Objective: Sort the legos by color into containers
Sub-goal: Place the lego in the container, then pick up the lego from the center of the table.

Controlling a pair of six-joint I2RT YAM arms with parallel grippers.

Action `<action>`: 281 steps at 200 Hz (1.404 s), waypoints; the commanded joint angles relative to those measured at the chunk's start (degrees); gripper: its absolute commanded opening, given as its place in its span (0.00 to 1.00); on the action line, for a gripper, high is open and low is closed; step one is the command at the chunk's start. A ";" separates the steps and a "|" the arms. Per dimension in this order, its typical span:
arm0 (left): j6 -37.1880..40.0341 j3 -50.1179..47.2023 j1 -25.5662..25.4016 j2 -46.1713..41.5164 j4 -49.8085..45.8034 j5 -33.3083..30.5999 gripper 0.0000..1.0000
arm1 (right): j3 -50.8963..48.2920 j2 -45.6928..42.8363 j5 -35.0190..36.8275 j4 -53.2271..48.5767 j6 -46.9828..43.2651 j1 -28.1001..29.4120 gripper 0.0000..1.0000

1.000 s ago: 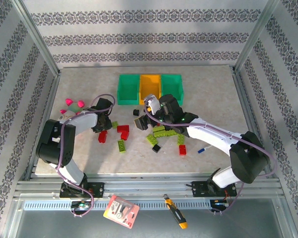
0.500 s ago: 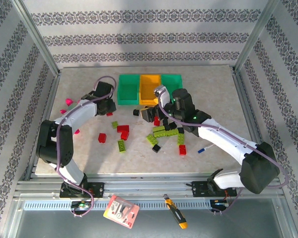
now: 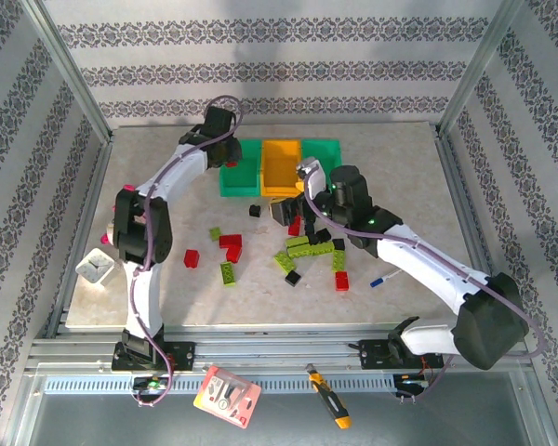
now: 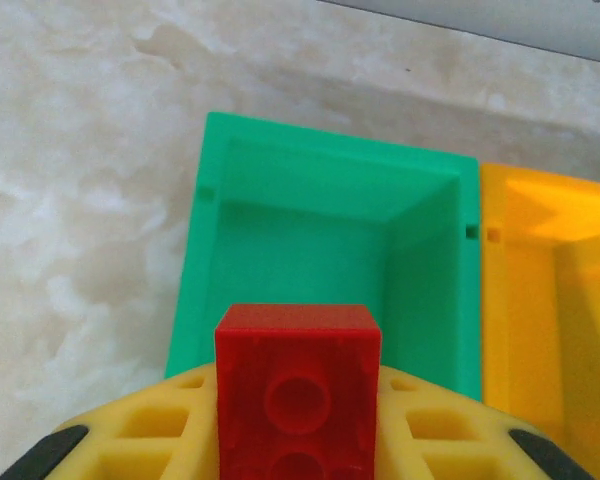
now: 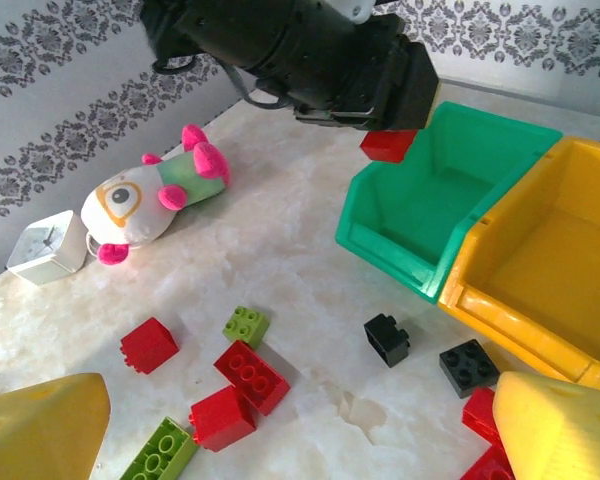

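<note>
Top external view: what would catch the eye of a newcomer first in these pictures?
The left gripper holds a red brick at the edge of the left green bin, at the table's far side. In the table's middle lie loose bricks in red, lime green and black, and the right gripper hangs open over their far edge.

Overhead plus two wrist views.
Green bin point(image 4: 300, 250) close beyond the left gripper point(image 4: 298, 400); right wrist shares it, farther ahead.
</note>
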 commanded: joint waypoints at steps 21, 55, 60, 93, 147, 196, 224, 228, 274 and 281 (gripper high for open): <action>3.19 14.40 -0.34 10.22 -7.66 1.10 0.31 | -2.21 -3.24 2.97 -1.00 0.96 -1.08 0.98; 3.16 22.26 -0.35 16.82 -10.97 1.68 0.31 | -3.72 -4.66 4.45 -1.58 2.27 -2.05 0.98; 3.02 22.94 -0.33 17.46 -11.19 1.76 0.32 | -3.89 -4.85 4.59 -1.67 2.32 -2.21 0.98; 2.40 23.75 -0.35 19.14 -10.92 2.76 0.34 | -4.45 -5.46 5.22 -2.32 3.82 -3.18 0.98; 3.11 23.27 -0.46 15.79 -11.07 4.94 0.60 | -4.89 -6.10 10.83 -6.73 11.07 -7.05 0.98; 8.31 12.20 -2.35 3.60 -4.28 5.33 0.86 | -0.82 -1.01 15.60 -20.34 11.09 -7.06 0.98; 11.83 -6.53 -3.67 -8.75 8.51 8.71 0.91 | 2.07 4.95 17.96 -25.01 10.96 -6.03 0.98; 12.50 -9.48 -3.84 -10.52 10.06 9.02 0.91 | 2.41 5.68 18.30 -25.11 11.33 -5.89 0.98; 25.76 -41.05 -7.68 -31.24 27.33 13.16 0.98 | 7.00 15.80 18.32 -26.07 13.59 -6.00 0.78; 27.01 -44.63 -8.46 -34.05 28.80 13.93 0.98 | 8.00 17.49 17.79 -26.37 13.64 -6.08 0.75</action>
